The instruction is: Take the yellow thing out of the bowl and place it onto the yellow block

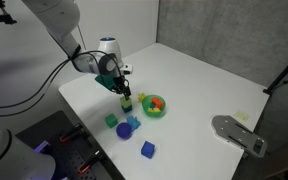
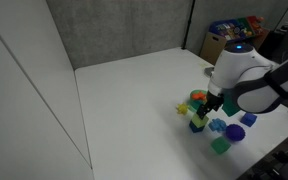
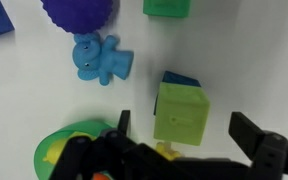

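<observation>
The yellow thing [image 3: 50, 150] shows as a yellow patch inside the round green bowl [image 3: 82, 131]. Its shape is unclear. It lies beside the gripper [image 3: 182, 124], outside the fingers. The black fingers [image 3: 124, 122] are spread wide and flank the yellow block [image 3: 181, 112], clear of it on both sides. The block is a smooth yellow-green cube stacked on a blue cube [image 3: 181, 78]. Beyond these are a blue moulded figure [image 3: 99, 58], a knobbly purple ball [image 3: 76, 12] and a green cube [image 3: 167, 7]. The group sits mid-tabletop [image 1: 214, 85], toward the edge on the arm's side.

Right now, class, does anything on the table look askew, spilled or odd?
The yellow cube seems to sit off-centre on a blue cube, whose edge peeks out in the wrist view. Nothing looks spilled or damaged.
</observation>
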`<state>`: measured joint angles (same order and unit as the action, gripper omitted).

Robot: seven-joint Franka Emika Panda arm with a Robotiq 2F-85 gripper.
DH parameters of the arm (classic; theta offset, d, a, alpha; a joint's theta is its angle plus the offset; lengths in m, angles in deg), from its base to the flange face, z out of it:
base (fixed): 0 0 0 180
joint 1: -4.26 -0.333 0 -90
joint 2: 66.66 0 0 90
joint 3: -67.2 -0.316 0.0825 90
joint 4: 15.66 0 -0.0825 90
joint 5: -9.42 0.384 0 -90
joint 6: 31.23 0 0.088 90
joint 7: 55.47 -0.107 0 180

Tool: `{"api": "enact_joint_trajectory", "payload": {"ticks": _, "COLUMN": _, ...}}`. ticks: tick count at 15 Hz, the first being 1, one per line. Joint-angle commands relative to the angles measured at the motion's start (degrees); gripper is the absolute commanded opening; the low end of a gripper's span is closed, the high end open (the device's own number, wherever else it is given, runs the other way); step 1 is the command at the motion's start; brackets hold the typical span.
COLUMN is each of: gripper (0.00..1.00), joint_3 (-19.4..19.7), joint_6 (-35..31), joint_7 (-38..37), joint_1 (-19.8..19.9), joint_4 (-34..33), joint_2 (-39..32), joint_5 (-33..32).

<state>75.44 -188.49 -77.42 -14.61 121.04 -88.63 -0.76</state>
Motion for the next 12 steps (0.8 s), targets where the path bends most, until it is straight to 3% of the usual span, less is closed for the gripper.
{"api": "enact_joint_trajectory", "payload": {"ticks": 1, "gripper": 1.0, "joint_3": -4.25, "joint_6": 9.63, "joint_7": 5.9, "joint_1": 5.49, "joint_4": 1.36, "joint_2": 7.06, "joint_5": 2.98}}
{"api": "enact_joint_trajectory", "payload": {"ticks": 6, "gripper": 1.0, "joint_3": -7.08, "joint_6": 25.75, "joint_7": 10.94, "joint_1": 10.45, "joint_4": 1.15, "joint_2": 16.75, "joint_5": 5.32}}
{"api": "enact_joint_trajectory", "payload": {"ticks": 12, "gripper": 1.0, "joint_3": -7.03, "joint_6": 42.64, "joint_7": 10.26, "joint_1": 14.85, "joint_4": -2.24, "joint_2": 29.54, "joint_5": 5.59}}
